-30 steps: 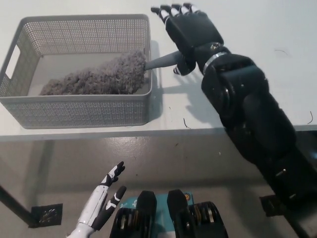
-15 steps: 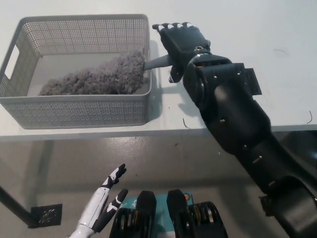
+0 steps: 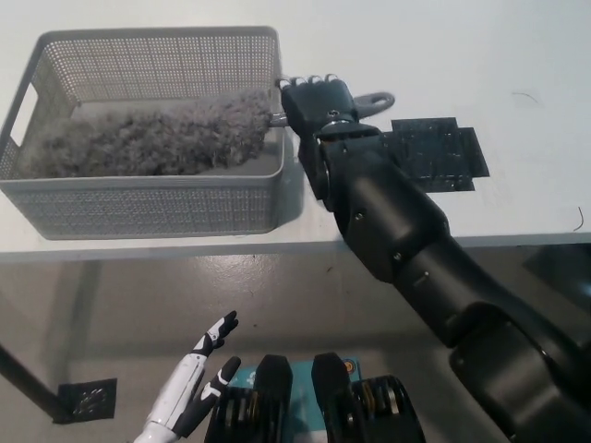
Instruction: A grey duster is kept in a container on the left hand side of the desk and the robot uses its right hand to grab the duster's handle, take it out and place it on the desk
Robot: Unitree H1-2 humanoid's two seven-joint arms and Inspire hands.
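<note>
**Gripping the duster handle at the basket's right wall**

Closing around the grey handle (image 3: 367,98), the black right hand (image 3: 317,103) sits just beside the right wall of the grey mesh container (image 3: 148,205), its fingers (image 3: 312,84) curled together over the handle near the point where it meets the fluffy head. The free end of the handle pokes out past the hand to the right, above the white worktop (image 3: 480,55).

The grey duster (image 3: 152,140) lies lengthwise inside the container, its fluffy head stretching from the left end almost to the right wall, with the near end raised toward the rim where the handle leaves the basket. The container stands on the left part of the worktop, close to the front edge.

The right forearm runs from the hand down to the bottom right of the view, crossing the worktop's front edge. A flat black patch lies on the worktop to the right of the hand.

The white left hand (image 3: 192,391) hangs low at the lower left, below the worktop and over the floor, holding nothing, its fingers straight and slightly spread.
</note>
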